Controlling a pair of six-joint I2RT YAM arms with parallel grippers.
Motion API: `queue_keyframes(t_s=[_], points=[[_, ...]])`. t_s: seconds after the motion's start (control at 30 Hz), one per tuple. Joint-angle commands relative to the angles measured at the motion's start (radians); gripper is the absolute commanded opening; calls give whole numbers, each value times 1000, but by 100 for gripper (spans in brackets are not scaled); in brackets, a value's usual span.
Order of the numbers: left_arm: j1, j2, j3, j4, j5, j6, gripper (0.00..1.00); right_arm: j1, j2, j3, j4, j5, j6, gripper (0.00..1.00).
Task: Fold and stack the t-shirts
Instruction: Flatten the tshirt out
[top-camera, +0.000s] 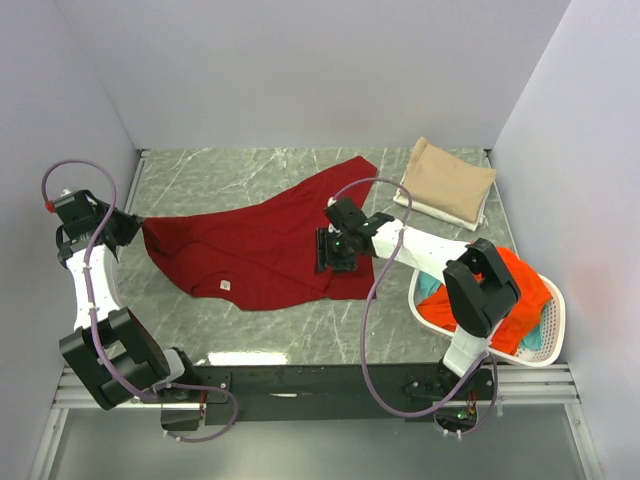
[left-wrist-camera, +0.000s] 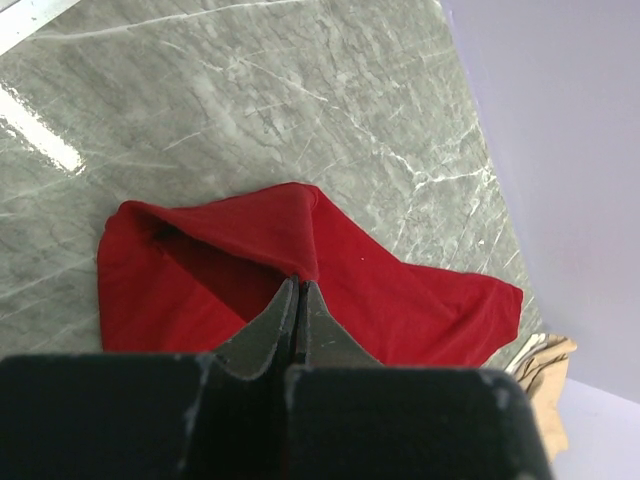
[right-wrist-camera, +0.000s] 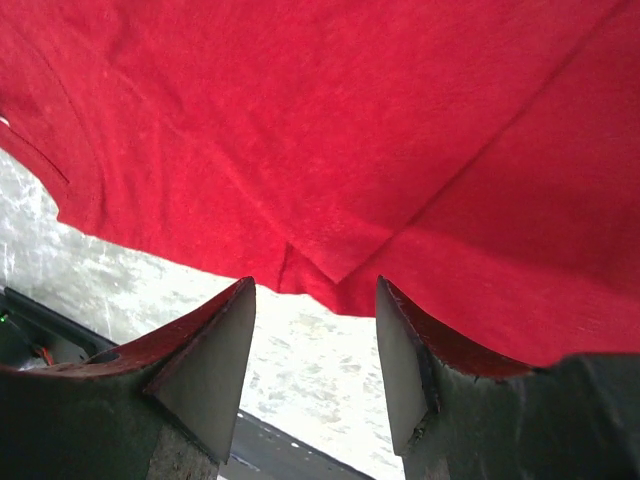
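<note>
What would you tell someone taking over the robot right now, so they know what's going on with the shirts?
Left gripper: shut, pinching the dark red shirt by its left end.
Right gripper: open at that shirt's near hem, holding nothing.
Dark red shirt: spread out and rumpled in the middle, not folded.
Done: tan shirt lies folded at the far right.
Left: fold the red one and stack it; the orange-red shirt and teal shirt wait in the basket.

Nothing legible on red t-shirt neck label
</note>
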Motion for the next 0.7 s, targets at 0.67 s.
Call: queue_keyframes(t_s=[0.67], points=[[2, -26, 5, 4, -15, 25, 0, 59, 138, 25, -22, 10, 14, 57]])
